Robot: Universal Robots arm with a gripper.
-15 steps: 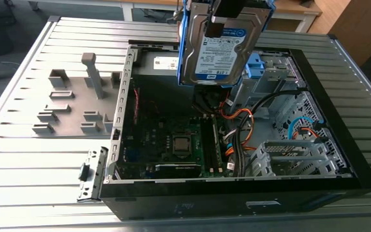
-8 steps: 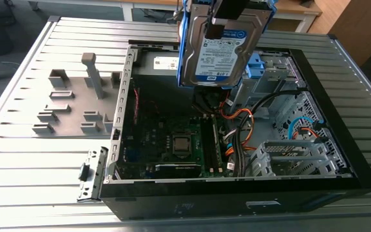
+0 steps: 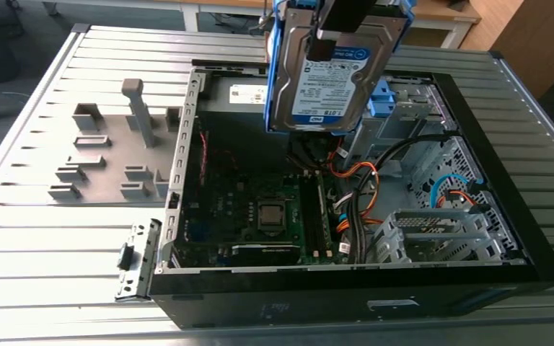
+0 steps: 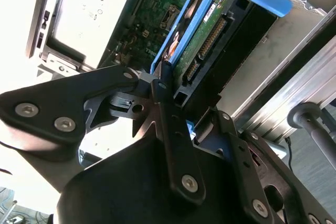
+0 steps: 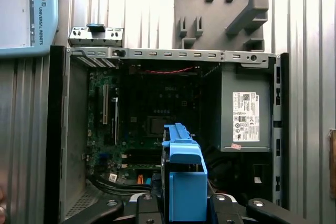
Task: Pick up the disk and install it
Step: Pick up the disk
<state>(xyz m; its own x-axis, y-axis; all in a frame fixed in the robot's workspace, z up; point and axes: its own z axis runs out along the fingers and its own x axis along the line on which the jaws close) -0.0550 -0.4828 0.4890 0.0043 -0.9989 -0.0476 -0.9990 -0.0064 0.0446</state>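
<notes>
Silver-grey rectangular disk (image 3: 327,76) w/ blue-and-white label, in bright blue plastic carrier, hangs upright in mid-air over the open black computer case (image 3: 354,306). Black gripper (image 4: 186,103) fingers closed tight on carrier's sides. Case sits on grey slatted metal table (image 3: 46,238).

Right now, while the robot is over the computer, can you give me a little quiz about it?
1. True or false: the disk is lying flat on the table.
2. What is holding the disk? A) the hand B) a person C) a pile of books
3. Fill in: the plastic carrier around the disk is coloured ____.
Key: 1 false; 2 A; 3 blue.
</notes>
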